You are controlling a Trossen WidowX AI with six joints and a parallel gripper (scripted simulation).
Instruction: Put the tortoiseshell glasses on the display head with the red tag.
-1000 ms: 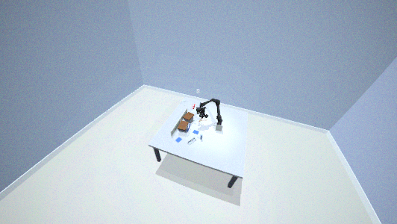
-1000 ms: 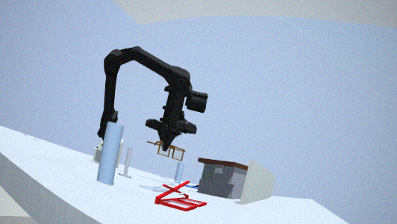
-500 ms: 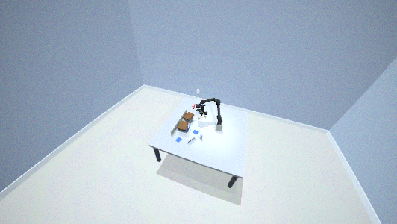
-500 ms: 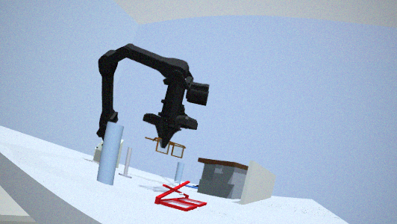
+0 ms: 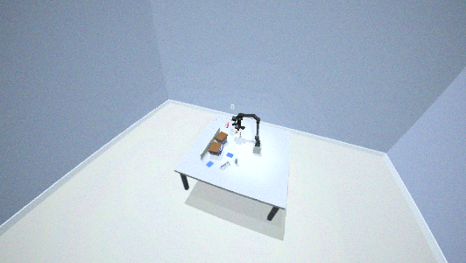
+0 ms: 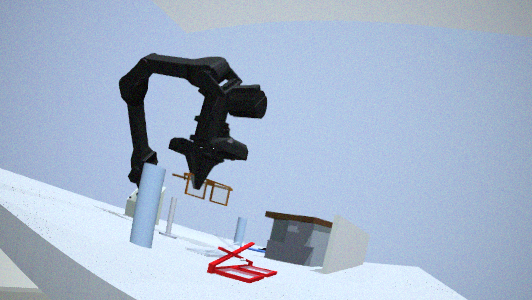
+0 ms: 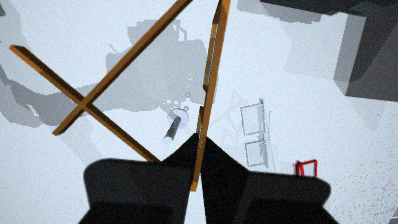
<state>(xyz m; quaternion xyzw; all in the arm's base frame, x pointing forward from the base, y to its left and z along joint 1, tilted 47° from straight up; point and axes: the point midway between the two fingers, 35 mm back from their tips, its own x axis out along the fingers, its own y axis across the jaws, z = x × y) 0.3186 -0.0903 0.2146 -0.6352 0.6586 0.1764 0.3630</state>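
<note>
The gripper (image 5: 240,127) (image 6: 198,187) (image 7: 200,136) points down, shut on the tortoiseshell glasses (image 5: 236,131) (image 6: 219,184) (image 7: 216,60). It pinches the front frame to one side of the bridge, high above the table. The lens frames hang below the top bar in the exterior view; the temples cross each other in the wrist view. Two blocky grey display heads with brown tops stand side by side in the top view, one nearer the back (image 5: 222,136) and one nearer the front (image 5: 215,148). Both are apart from the glasses. No red tag can be made out, so which head carries it is unclear.
Red glasses (image 5: 227,125) (image 6: 242,274) lie on the table, and pale wire-like glasses (image 7: 262,117) show in the wrist view. A light panel (image 6: 345,246) stands to the left of the heads in the top view. A blue cylinder (image 6: 148,205) and a thin post (image 6: 171,216) stand nearby. Blue squares (image 5: 229,155) (image 5: 210,164) lie toward the front.
</note>
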